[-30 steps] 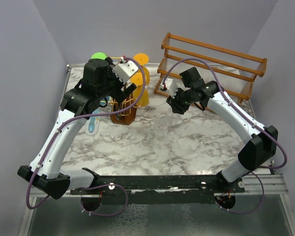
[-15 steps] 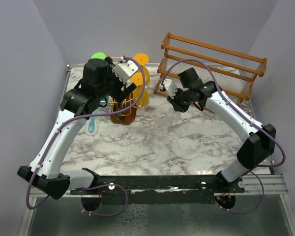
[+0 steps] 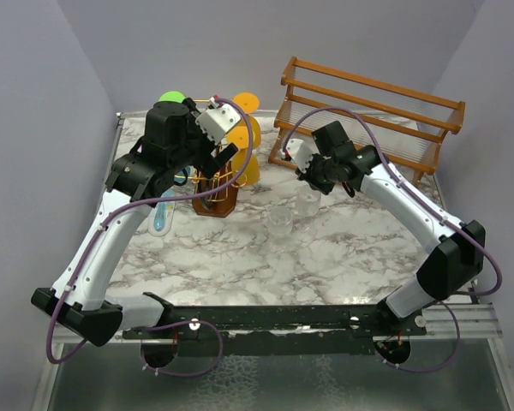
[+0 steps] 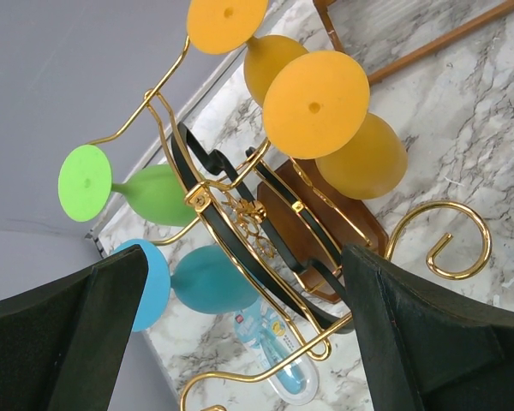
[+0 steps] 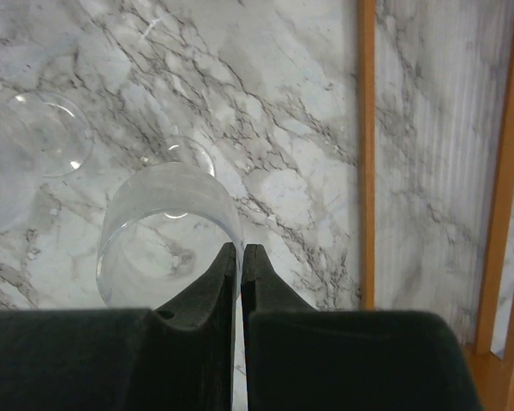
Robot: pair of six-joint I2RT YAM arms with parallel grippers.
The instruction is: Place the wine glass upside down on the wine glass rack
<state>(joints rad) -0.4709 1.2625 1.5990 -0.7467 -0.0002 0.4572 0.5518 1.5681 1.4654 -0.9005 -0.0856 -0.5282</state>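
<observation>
Right end effector clamped wine glass rim.

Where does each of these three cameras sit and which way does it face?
Top external: above and behind the bases, looking down on the marble table; both arms show.
Left wrist: on the left arm, facing the wine glass rack and coloured glasses; open left gripper frames it.
Right wrist: on the right arm, looking down at the wine glass; right gripper shut on its rim.
Shared: top and right wrist both show that glass and the wooden slatted rack.
</observation>
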